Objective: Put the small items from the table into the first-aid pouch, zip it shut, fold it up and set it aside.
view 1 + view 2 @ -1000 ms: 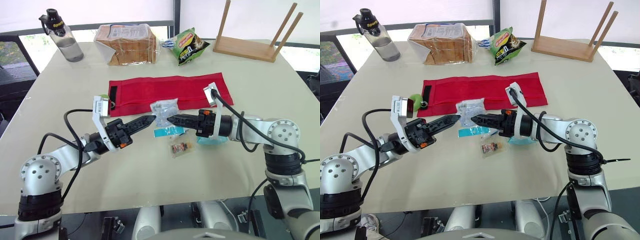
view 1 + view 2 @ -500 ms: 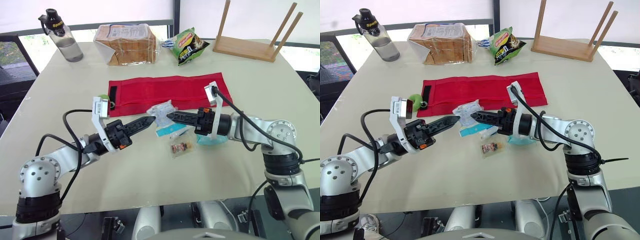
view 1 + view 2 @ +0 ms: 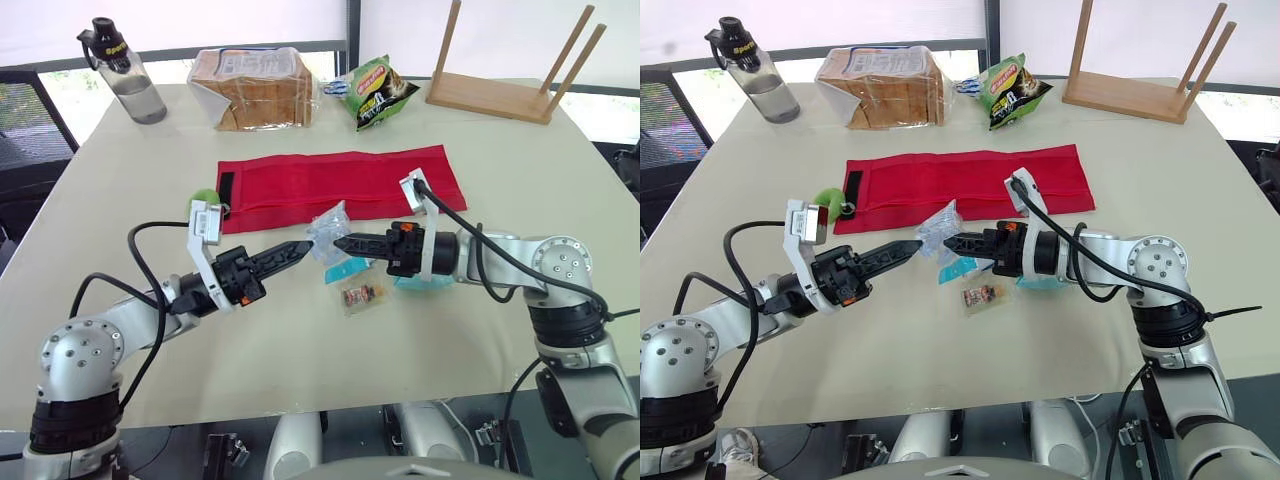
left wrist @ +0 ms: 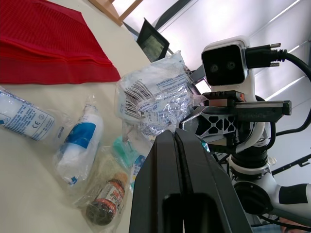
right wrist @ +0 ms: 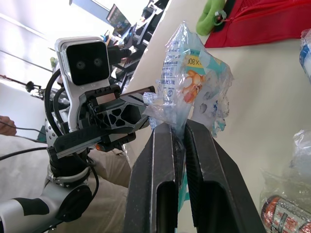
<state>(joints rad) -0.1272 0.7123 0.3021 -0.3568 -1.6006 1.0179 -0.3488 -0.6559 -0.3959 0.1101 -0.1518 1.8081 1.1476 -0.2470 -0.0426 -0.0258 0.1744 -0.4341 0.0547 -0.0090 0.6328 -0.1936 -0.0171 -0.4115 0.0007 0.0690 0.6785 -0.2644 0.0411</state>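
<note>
Packet (image 3: 328, 229): clear, crumpled, held upright at 6 o'clock of the flat red pouch (image 3: 340, 180).
Right gripper (image 3: 338, 243): jaws clamped on the packet's edge.
Left gripper (image 3: 303, 246): jaws together, empty, at the packet's 8 o'clock.
Bagged vial (image 3: 362, 296): on the table (image 3: 300, 340), at the packet's 5 o'clock.

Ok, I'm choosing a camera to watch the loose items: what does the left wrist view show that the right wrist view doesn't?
Left wrist view: the right arm's wrist camera and two white-and-blue packets lying whole on the table. Right wrist view: the left arm's wrist camera, the green tag by the red pouch. Both: that pouch, the clear packet in the right gripper, the bagged brown bottle.
</note>
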